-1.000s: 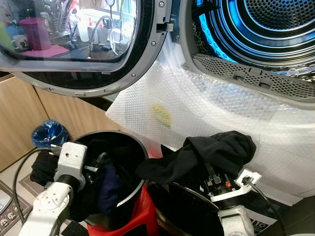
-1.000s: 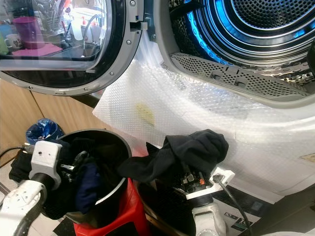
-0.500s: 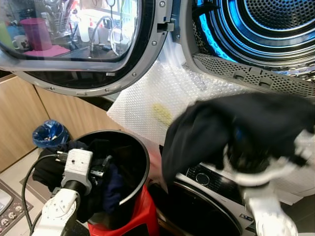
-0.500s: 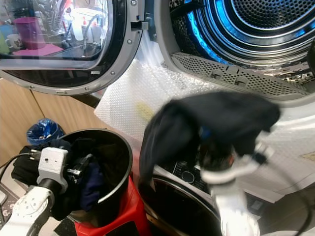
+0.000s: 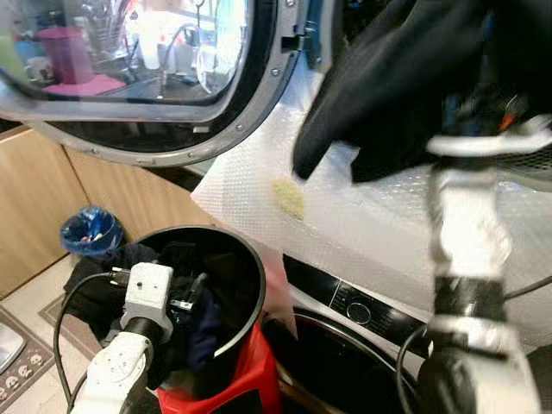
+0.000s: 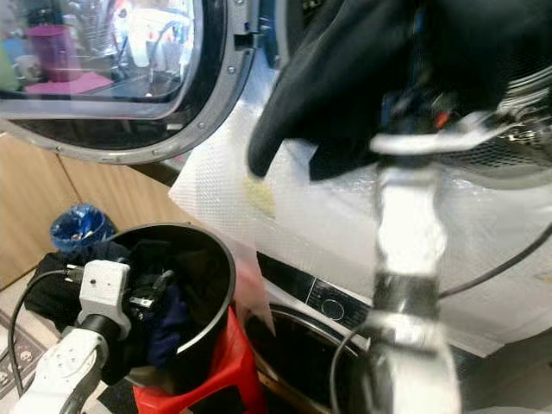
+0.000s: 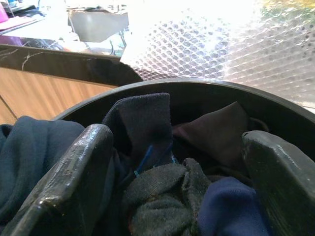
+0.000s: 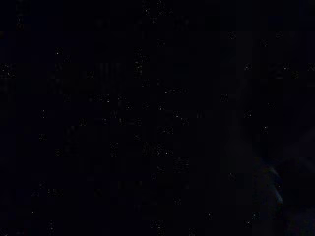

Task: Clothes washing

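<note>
Before me stands a white front-loading machine wrapped in clear bubble wrap point(image 5: 362, 207), with its round glass door point(image 5: 129, 78) swung open to my left, and wooden cabinet fronts point(image 5: 43, 207) are beside it. Below the upper machine I see a second machine with a dark control panel and a round knob point(image 5: 358, 312). On the floor stands a black round bucket point(image 5: 246, 267) on a red plastic stool point(image 5: 254, 388), and inside the bucket lie dark clothes point(image 7: 162, 196), among them a grey knitted piece and a navy blue one. More dark cloth hangs over the bucket's left rim, and behind it is a crumpled blue bag point(image 5: 90, 231). My right arm is raised high in front of the upper machine's opening, and a big black garment point(image 5: 388, 78) is draped over my right claw point(image 5: 483, 112); the cloth hides the fingers, so I cannot tell if they are closed on it, and the right wrist view is almost fully dark. My left claw point(image 7: 167, 177) is low at the bucket, just above the clothes, with its two black fingers point(image 7: 69, 182) spread wide and holding nothing.
</note>
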